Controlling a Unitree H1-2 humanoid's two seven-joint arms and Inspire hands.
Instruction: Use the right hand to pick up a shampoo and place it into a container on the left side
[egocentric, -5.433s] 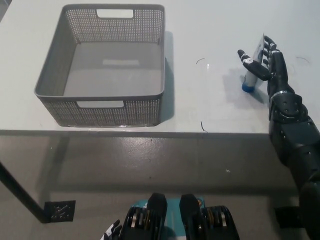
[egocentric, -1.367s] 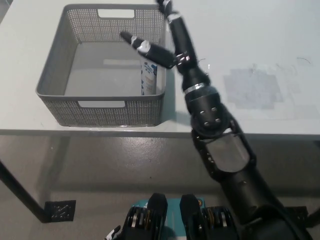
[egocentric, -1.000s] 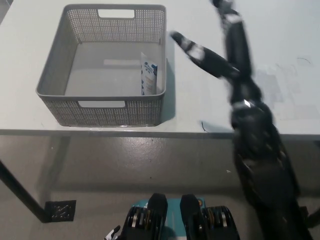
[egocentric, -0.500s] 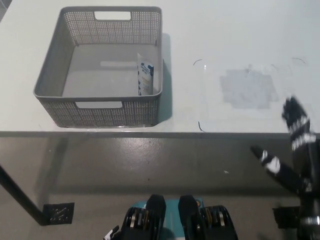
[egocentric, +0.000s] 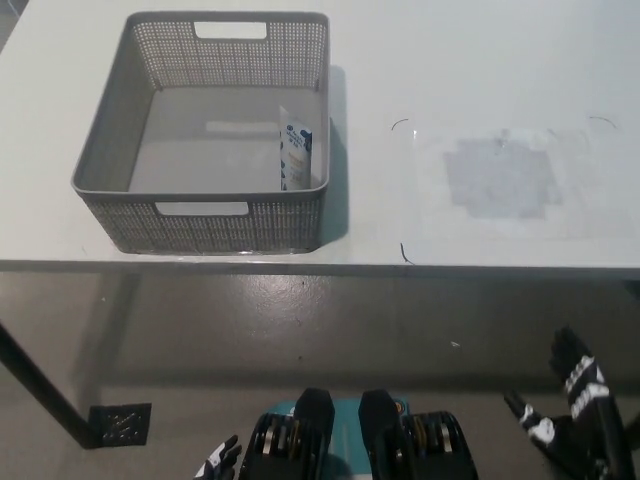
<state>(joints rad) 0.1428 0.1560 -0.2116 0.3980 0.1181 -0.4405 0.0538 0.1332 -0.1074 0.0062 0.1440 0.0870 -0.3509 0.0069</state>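
our black right hand (egocentric: 570, 420) hangs empty with fingers spread, far below and right of the grey plastic mesh basket (egocentric: 120, 150) where the white shampoo tube (egocentric: 294, 150) stands, job done.

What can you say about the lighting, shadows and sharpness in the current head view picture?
Head view: even, soft light on the white table; the grey basket throws a faint shadow to its right; the shampoo tube leaning inside its right wall is sharp; the black right hand low at the bottom right is slightly soft; only the tips of the black left hand show at the bottom edge.
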